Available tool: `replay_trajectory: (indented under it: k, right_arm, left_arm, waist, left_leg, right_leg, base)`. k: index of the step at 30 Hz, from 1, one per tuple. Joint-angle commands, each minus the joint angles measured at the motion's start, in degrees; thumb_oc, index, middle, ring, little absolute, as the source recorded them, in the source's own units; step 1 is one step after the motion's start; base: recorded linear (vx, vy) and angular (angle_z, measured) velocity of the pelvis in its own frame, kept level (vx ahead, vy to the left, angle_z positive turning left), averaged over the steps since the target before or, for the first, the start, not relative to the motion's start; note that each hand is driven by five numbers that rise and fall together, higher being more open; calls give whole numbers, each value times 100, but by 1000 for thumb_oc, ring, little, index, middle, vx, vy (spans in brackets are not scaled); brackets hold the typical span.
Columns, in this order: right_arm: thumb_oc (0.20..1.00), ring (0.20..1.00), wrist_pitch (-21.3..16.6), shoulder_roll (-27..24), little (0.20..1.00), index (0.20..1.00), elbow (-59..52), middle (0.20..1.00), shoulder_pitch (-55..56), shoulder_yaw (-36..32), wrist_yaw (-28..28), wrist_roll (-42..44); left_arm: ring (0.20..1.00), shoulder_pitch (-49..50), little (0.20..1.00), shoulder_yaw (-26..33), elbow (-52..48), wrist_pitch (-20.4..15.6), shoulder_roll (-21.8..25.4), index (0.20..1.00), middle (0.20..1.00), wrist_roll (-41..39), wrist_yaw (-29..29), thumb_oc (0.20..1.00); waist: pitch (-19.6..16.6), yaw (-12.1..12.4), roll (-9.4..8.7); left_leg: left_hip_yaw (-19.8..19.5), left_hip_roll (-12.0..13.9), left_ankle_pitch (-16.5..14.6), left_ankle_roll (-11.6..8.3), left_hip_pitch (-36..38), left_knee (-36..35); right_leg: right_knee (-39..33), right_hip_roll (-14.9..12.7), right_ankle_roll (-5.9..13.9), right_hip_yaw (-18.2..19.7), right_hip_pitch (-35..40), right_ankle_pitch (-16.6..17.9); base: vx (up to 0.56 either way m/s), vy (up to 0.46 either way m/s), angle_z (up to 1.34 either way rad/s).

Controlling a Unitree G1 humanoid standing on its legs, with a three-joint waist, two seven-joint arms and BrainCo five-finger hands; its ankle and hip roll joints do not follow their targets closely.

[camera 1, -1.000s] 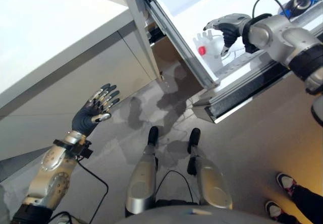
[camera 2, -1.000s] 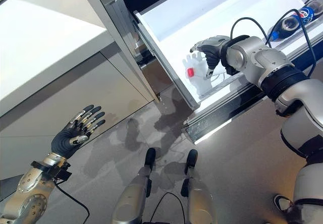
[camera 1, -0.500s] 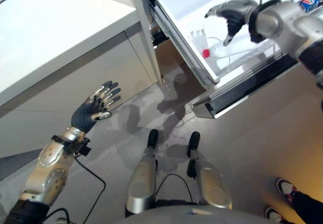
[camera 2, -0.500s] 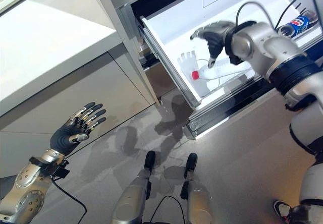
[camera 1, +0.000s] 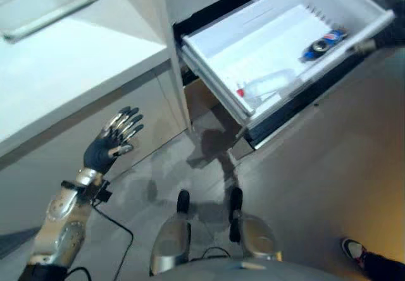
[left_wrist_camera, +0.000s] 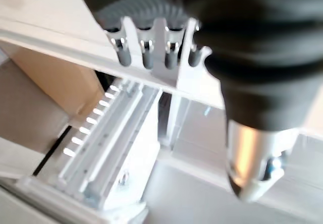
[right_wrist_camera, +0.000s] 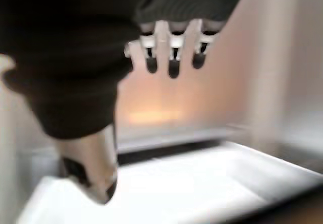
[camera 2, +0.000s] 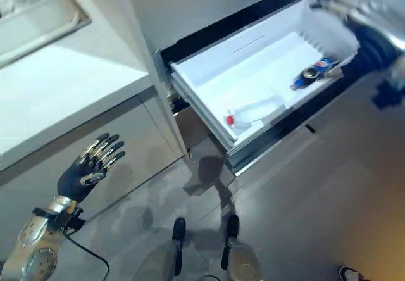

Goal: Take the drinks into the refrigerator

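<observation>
Silver, dark-tipped fingers of the left hand (camera 1: 112, 143) are spread straight and hold nothing, raised over the grey floor (camera 1: 304, 186) beside the white counter (camera 1: 69, 72). Beyond it, the white refrigerator drawer (camera 2: 209, 97) stands pulled out. 2 drinks lie inside: a clear bottle with a red cap (camera 2: 253, 113) near the front wall, and a blue-labelled cola bottle (camera 2: 314, 71) well apart, further back. The right hand (right_wrist_camera: 171, 50) is above the drawer, fingers straight, released.
</observation>
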Motion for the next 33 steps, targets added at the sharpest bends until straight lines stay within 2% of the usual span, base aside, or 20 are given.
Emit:
replay_trajectory:
  k: [1,2,3,5,6,7,8,9,10,11,12,13,15,16,18,20,21,26,27,33]
  right_arm:
    - [1000,1000,-82,578,1000,1000,-95,1000,332,-761,-383,-448]
    - [1000,1000,-45,1234,1000,1000,-299,1000,1032,-1204,-321,-761]
    - [1000,1000,-38,1274,1000,1000,-351,1000,1102,-1262,-314,-773]
    - [1000,1000,81,1970,1000,1000,-231,1000,1546,-1135,-76,-1111]
    - [1000,1000,85,1986,1000,1000,-243,1000,1553,-1127,-74,-1123]
    - [1000,1000,231,2110,1000,1000,611,1000,1596,-647,-101,-1231]
    - [1000,1000,231,2101,1000,1000,635,1000,1569,-614,-109,-1234]
    - [758,758,300,2320,758,758,893,758,1664,-225,187,-1242]
    - [589,589,287,2307,589,589,930,589,1638,-190,173,-1241]
    - [247,247,314,2313,247,247,1178,247,1537,99,254,-1189]
    - [247,247,329,2325,247,247,1293,247,1500,350,467,-1156]
    - [200,200,326,2364,200,200,1463,200,1413,623,590,-1102]
    - [200,200,325,2373,200,200,1946,200,1160,1245,730,-993]
    - [200,200,346,2349,200,200,2364,200,802,1885,768,-1070]
    - [200,200,322,2344,200,200,2708,200,464,2341,711,-1133]
    - [200,200,315,2328,200,200,3113,200,-343,3476,784,-1408]
    - [200,200,308,2336,200,200,3158,200,-401,3527,764,-1412]
    - [200,200,164,2561,200,200,3805,200,-2021,5490,827,-1836]
    - [200,200,161,2573,200,200,3834,200,-2061,5523,819,-1834]
    - [200,200,59,2883,200,200,3777,200,-3620,6569,772,-1921]
  left_arm:
    - [1000,92,1000,174,-203,-342,-26,1000,1000,385,40,1000]
    - [1000,138,1000,321,-167,-331,-226,1000,1000,490,38,1000]
    - [1000,138,1000,299,-173,-327,-218,1000,1000,496,37,1000]
    - [1000,246,1000,483,-173,-363,-390,1000,1000,728,64,1000]
    - [1000,264,1000,487,-183,-360,-384,1000,1000,737,68,1000]
    - [1000,274,1000,472,-144,-365,-449,1000,1000,764,81,1000]
    - [1000,286,1000,484,-149,-362,-447,1000,1000,765,83,1000]
    - [1000,337,1000,532,-191,-337,-538,1000,1000,804,57,1000]
    - [1000,352,1000,542,-193,-339,-536,1000,1000,802,54,1000]
    - [1000,334,1000,511,-170,-361,-540,1000,1000,806,56,1000]
    - [1000,320,1000,483,-190,-346,-528,1000,1000,832,23,1000]
    - [1000,341,1000,510,-215,-350,-528,1000,1000,861,0,1000]
    - [1000,323,1000,426,-220,-399,-557,1000,1000,785,-14,1000]
    - [1000,269,1000,341,-254,-457,-549,1000,1000,766,0,1000]
    - [1000,246,1000,313,-271,-491,-536,1000,1000,738,14,1000]
    - [1000,109,1000,104,-342,-552,-479,1000,1000,695,68,1000]
    - [1000,112,1000,123,-339,-554,-483,1000,1000,695,70,1000]
    - [1000,-109,1000,-394,-473,-621,-286,1000,1000,601,85,1000]
    - [1000,-108,1000,-378,-471,-621,-292,1000,1000,600,86,1000]
    - [1000,-112,1000,-687,-688,-626,-57,1000,1000,419,23,1000]
  waist:
    - [-313,-33,-129]
    - [-386,-94,-115]
    - [-393,-65,-113]
    - [-504,-144,-85]
    - [-514,-132,-95]
    - [-543,-140,-76]
    - [-550,-140,-84]
    - [-574,-160,-73]
    - [-579,-159,-80]
    - [-585,-155,-78]
    - [-588,-137,-61]
    - [-593,-136,-62]
    - [-583,-85,-31]
    - [-591,-20,-5]
    - [-582,-16,-5]
    - [-580,117,36]
    - [-574,96,31]
    - [-569,360,92]
    - [-561,340,90]
    - [-567,658,121]
  left_leg:
    - [184,-324,-548,440,-22,216]
    - [250,-304,-564,468,51,158]
    - [254,-303,-563,469,58,148]
    - [353,-287,-566,503,181,27]
    - [364,-285,-564,503,194,12]
    - [418,-277,-573,517,258,-34]
    - [427,-276,-572,517,262,-42]
    - [491,-279,-587,531,310,-55]
    - [500,-277,-590,532,318,-58]
    - [521,-278,-599,535,340,-51]
    - [529,-277,-601,536,352,-50]
    - [537,-272,-604,536,376,-55]
    - [526,-265,-599,530,406,-66]
    - [496,-267,-594,522,428,-77]
    - [485,-267,-592,517,446,-83]
    - [425,-276,-572,495,460,-88]
    - [424,-276,-572,494,461,-89]
    - [272,-295,-508,446,490,-125]
    - [268,-295,-507,445,493,-126]
    - [51,-339,-432,408,465,-128]
  right_leg:
    - [410,149,190,-1,5,-583]
    - [408,163,208,81,22,-600]
    - [408,163,209,85,23,-601]
    - [360,169,223,188,53,-591]
    - [353,172,224,199,58,-590]
    - [336,177,229,260,63,-572]
    - [333,179,230,269,61,-570]
    - [324,182,230,312,67,-563]
    - [322,185,230,320,71,-564]
    - [325,188,230,349,84,-556]
    - [327,190,227,355,94,-560]
    - [329,191,223,366,112,-571]
    - [326,180,210,364,140,-577]
    - [316,174,202,352,185,-587]
    - [308,173,198,342,211,-589]
    - [287,167,178,292,262,-604]
    - [287,167,178,290,264,-604]
    - [237,132,136,129,388,-650]
    - [235,132,136,125,392,-651]
    - [206,95,97,-92,483,-677]
  base:
    - [98,45,-49]
    - [74,29,-33]
    - [62,26,-45]
    - [48,21,-54]
    - [40,10,-43]
    - [15,2,-28]
    - [24,3,-33]
    - [16,2,-23]
    - [16,2,-19]
    - [2,-7,-5]
    - [3,-11,-15]
    - [1,-13,-16]
    - [1,-24,-12]
    - [0,0,0]
    - [0,0,0]
    - [-6,-36,2]
    - [-9,-41,7]
    - [1,-42,22]
    - [4,-39,32]
    - [0,-39,25]
